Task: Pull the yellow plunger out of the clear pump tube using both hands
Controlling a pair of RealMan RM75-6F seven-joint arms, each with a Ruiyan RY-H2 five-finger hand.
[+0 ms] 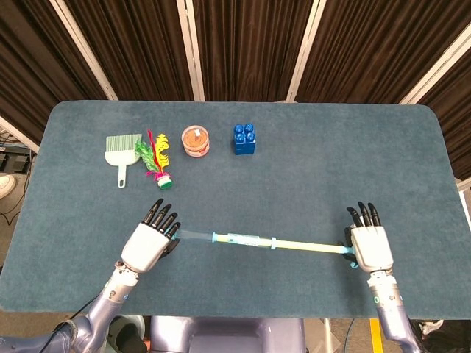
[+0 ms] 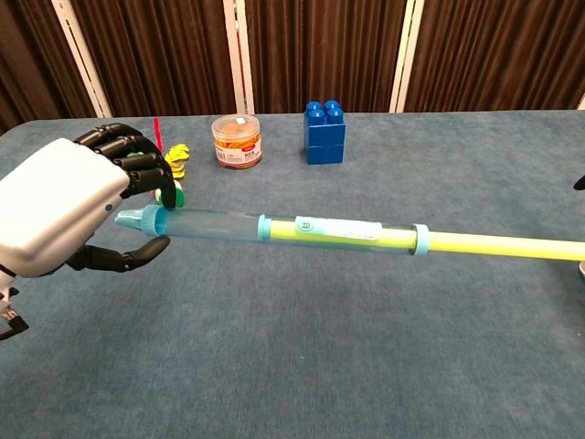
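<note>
While held above worktop (image 1: pixel 294 184): tube (image 2: pixel 274 227) gripped by left robot hand (image 2: pixel 64 206); plunger (image 2: pixel 503 245) gripped by right robot hand (image 1: pixel 370 245), partly withdrawn.

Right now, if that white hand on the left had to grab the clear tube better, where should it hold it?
Probably on the bare stretch of the clear pump tube just behind its blue nozzle tip, coming in from above with fingers wrapping round. The tube runs level across the table and is round and slim there, and the yellow plunger has already slid away from that end toward the right hand.
</note>
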